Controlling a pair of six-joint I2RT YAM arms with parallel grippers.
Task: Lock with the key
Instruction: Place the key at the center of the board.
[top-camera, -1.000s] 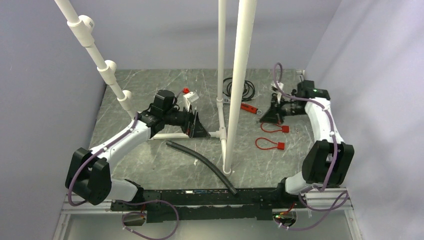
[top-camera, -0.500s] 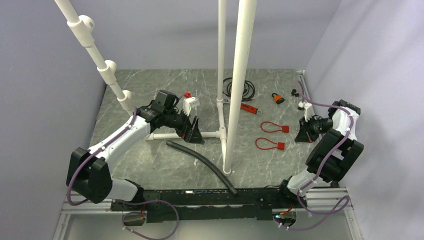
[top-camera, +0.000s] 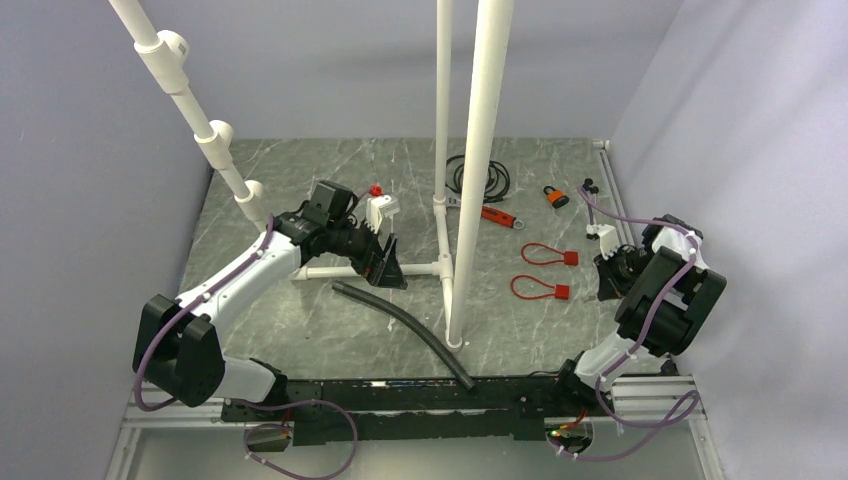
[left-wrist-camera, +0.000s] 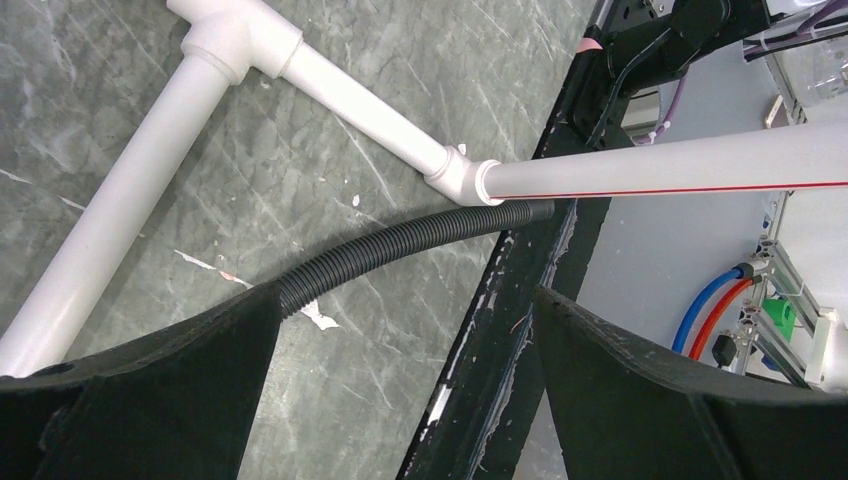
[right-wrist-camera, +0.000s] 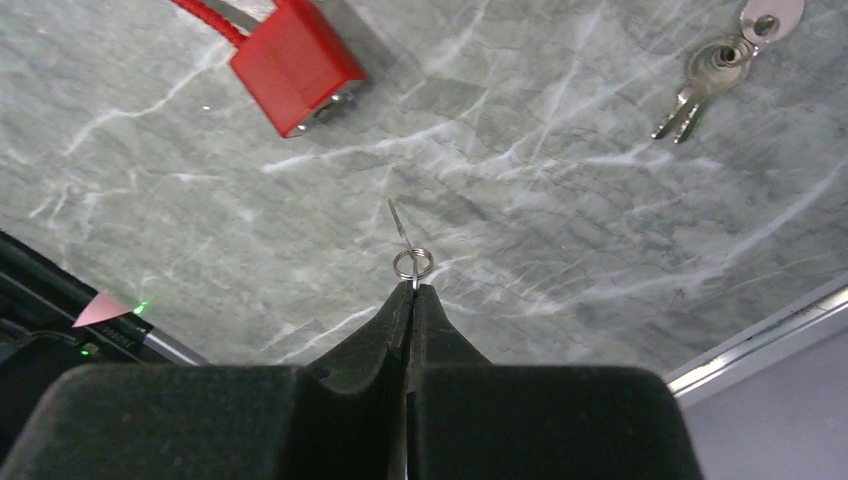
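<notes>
An orange padlock (top-camera: 553, 195) stands at the back right of the marble table. My right gripper (top-camera: 607, 272) hangs folded back near the right edge. In the right wrist view it (right-wrist-camera: 411, 290) is shut on a thin key seen edge-on, with its small ring (right-wrist-camera: 412, 265) just past the fingertips, above the table. A red cable lock (right-wrist-camera: 297, 65) lies ahead and to the left of it, and a loose pair of keys (right-wrist-camera: 700, 70) lies to the right. My left gripper (top-camera: 388, 262) is open and empty over the low white pipe; it also shows in the left wrist view (left-wrist-camera: 408, 300).
A white PVC pipe frame (top-camera: 470, 170) rises mid-table, with a low crossbar (left-wrist-camera: 370, 105). A black corrugated hose (top-camera: 400, 325) lies in front. Two red cable locks (top-camera: 545, 255) lie right of centre. A black cable coil (top-camera: 485, 178) and a red-handled tool (top-camera: 497, 215) are at the back.
My right arm has pulled back from the padlock at the back of the table to the right edge, gripper shut, uncovering the orange padlock. The left arm has shifted slightly.
</notes>
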